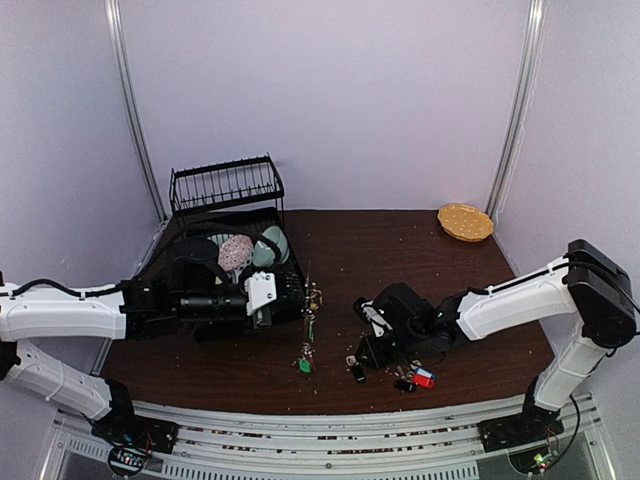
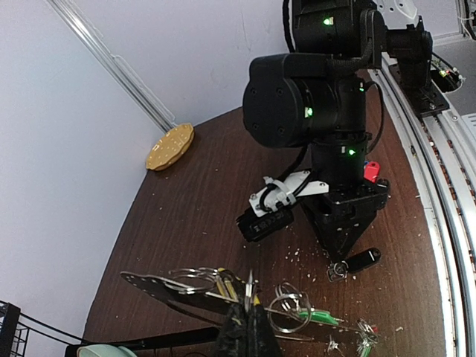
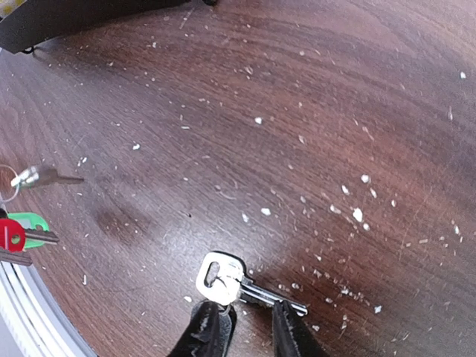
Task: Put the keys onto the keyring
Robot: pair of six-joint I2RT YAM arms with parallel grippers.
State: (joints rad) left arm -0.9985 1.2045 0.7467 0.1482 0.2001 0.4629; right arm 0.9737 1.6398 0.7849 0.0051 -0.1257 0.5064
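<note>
A robotics lab booth — bare white walls (image 1: 330, 100), metal corner posts (image 1: 515, 110), aluminium rails (image 1: 330, 425) edging the table (image 1: 400, 250).

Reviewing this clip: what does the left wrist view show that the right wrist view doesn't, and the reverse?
Left wrist only: the left gripper shut on the keyring, a green-tagged key on it, the tan plate, and a black tag.
Right wrist only: a silver key and a second green tag at the left edge.
Both: the brown table with crumbs, the red tag, the open right gripper and the bare key at its tips.
</note>
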